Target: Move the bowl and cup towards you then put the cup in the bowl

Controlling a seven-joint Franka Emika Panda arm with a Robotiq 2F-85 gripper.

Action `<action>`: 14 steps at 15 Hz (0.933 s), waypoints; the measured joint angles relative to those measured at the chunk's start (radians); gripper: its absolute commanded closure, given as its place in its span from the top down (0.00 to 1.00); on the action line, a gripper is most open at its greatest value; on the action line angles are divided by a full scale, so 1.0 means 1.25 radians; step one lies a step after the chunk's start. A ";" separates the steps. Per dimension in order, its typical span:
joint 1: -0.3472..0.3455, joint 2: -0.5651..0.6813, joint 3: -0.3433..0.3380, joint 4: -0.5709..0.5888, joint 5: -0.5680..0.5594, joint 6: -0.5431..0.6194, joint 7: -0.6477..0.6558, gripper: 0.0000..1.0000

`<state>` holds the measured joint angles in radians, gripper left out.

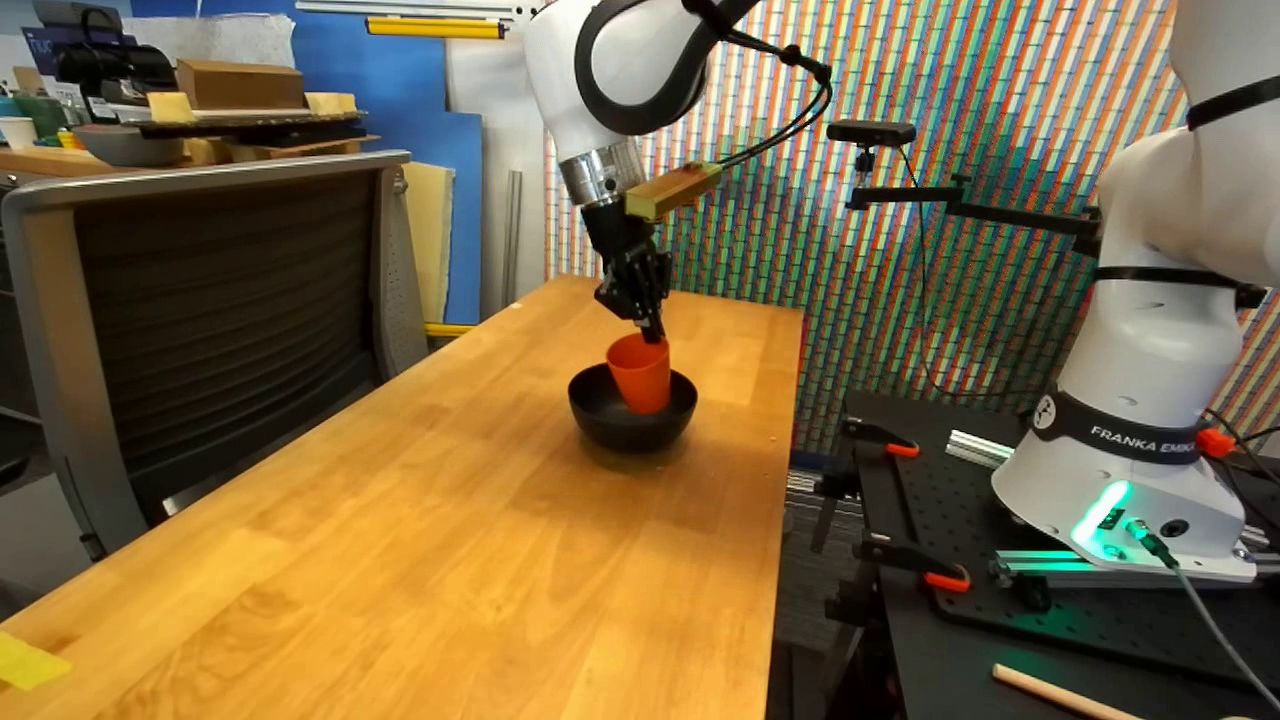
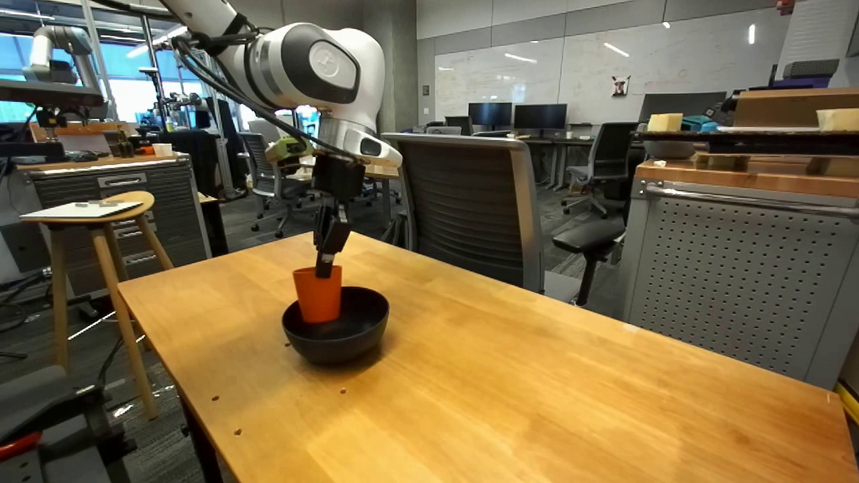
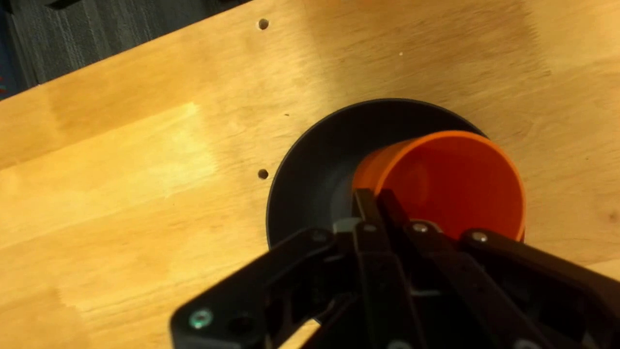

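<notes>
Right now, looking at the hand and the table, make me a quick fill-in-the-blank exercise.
1. The bowl on the table is coloured ____.
2. The hand pinches the orange cup, whose lower end is inside the ____.
3. Of bowl and cup, the narrower one is the ____.
4. The table's top is made of ____.

Missing words: black; bowl; cup; wood.

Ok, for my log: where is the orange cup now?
Right of centre in the wrist view, the orange cup is partly inside the black bowl, rim held by the gripper.
</notes>
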<state>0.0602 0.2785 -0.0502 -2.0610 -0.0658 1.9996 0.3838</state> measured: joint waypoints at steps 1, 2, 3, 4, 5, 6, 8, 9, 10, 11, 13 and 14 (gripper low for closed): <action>0.000 0.009 0.000 -0.003 0.000 0.023 0.000 0.27; 0.001 0.017 0.001 -0.005 0.000 0.043 0.000 0.33; 0.001 0.024 0.002 -0.007 0.000 0.062 0.000 0.35; 0.002 0.030 0.002 -0.009 0.000 0.079 0.000 0.41; 0.002 0.035 0.002 -0.011 0.000 0.093 0.000 0.48; 0.002 0.037 0.002 -0.013 0.000 0.105 0.000 0.57; 0.002 0.036 0.001 -0.015 0.000 0.120 0.000 0.73; 0.002 0.032 0.001 -0.016 -0.001 0.122 0.000 0.79; 0.002 0.025 0.001 -0.017 -0.005 0.122 0.000 0.86; 0.002 0.013 0.001 -0.020 -0.011 0.122 0.000 0.95; 0.007 -0.028 0.002 -0.034 -0.037 0.120 0.000 1.00; 0.011 -0.055 0.004 -0.044 -0.051 0.116 0.000 1.00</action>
<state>0.0733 0.2099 -0.0450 -2.1153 -0.1291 2.1440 0.3834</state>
